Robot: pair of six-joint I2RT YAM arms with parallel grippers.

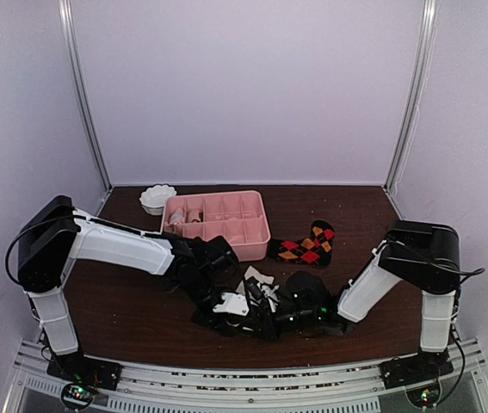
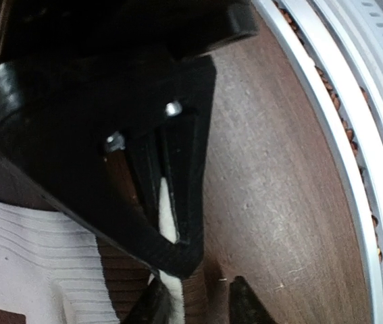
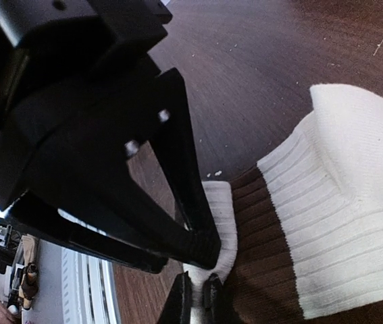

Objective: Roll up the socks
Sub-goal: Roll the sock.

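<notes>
1. We find the cream sock, white ribbing with brown bands, lying flat on the table near its front edge, between the two arms. An argyle sock lies apart, just beside the pink tray, and neither arm touches it.
2. The right gripper is clenched on the white end edge of the cream sock.
3. The left gripper has its fingers partly open and closing, with a sliver of white fabric between them. We read this as the start of a grasp on the same sock.
4. Both pincers sit close together at one end. We judge this is meant to turn that edge over evenly.
5. No roll is formed yet. The thin fabric could slip free.
</notes>
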